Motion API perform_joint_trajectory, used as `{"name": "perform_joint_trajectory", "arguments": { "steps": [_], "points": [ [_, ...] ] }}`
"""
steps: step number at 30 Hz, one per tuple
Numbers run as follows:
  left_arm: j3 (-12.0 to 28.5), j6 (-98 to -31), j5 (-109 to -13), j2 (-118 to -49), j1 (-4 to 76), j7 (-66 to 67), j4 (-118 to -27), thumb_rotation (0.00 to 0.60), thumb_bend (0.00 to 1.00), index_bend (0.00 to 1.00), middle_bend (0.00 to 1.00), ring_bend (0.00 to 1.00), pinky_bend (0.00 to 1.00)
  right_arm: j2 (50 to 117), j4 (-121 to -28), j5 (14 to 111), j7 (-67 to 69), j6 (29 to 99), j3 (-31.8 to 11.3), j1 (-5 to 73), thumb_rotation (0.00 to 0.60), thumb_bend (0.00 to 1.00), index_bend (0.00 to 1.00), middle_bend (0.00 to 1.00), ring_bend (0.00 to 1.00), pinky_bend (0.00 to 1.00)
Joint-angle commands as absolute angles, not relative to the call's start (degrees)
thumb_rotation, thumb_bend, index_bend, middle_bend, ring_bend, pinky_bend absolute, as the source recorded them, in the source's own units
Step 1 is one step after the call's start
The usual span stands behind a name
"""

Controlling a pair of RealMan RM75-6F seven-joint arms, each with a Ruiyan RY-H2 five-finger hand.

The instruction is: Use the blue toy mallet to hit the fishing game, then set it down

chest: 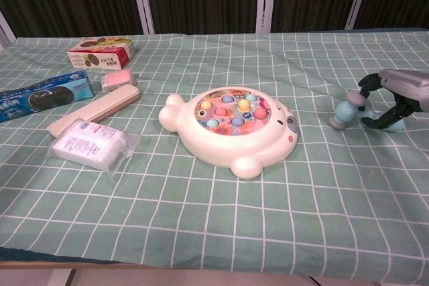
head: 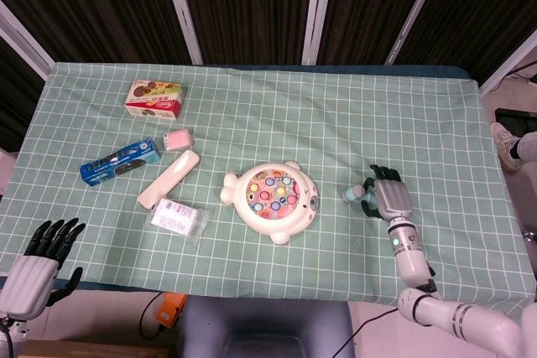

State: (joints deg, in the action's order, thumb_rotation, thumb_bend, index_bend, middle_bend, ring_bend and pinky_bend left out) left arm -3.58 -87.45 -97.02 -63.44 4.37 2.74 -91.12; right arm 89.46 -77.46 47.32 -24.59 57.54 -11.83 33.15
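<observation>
The blue toy mallet (head: 356,194) (chest: 343,113) lies on the green checked cloth, right of the fishing game (head: 271,200) (chest: 231,130). The game is a white whale-shaped toy with coloured round knobs on top. My right hand (head: 391,200) (chest: 392,98) arches over the mallet's handle. Its dark fingers (chest: 365,90) curve down around the handle, with gaps still showing in the chest view. The mallet's head pokes out to the left, resting on the cloth. My left hand (head: 38,264) hangs off the table's front left edge, fingers spread and holding nothing.
At the left lie a biscuit box (head: 154,98), a blue cookie pack (head: 120,162), a pink block (head: 177,138), a cream bar (head: 169,179) and a clear packet (head: 177,219). The table's right edge (head: 503,207) is near my right hand.
</observation>
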Motion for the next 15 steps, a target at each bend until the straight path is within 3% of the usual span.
{"name": "perform_joint_trajectory", "arguments": {
  "steps": [1,15],
  "points": [
    [-3.6,-87.5,-97.1,-63.4,4.3,2.7,-91.1,0.600,0.41,0.00,0.03,0.00,0.02,89.5,-77.4,47.2,-24.7,57.5,-11.8,33.2,0.600,0.55,0.60,0.21,0.14,0.21],
    [-3.7,-87.8,-97.3,-63.5,4.2,2.5,-91.0,0.600,0.41,0.00,0.03,0.00,0.02,90.0,-77.1,46.6,-25.3,58.0,-11.9,33.5,0.600,0.55,0.64,0.21,0.16,0.28]
  ]
}}
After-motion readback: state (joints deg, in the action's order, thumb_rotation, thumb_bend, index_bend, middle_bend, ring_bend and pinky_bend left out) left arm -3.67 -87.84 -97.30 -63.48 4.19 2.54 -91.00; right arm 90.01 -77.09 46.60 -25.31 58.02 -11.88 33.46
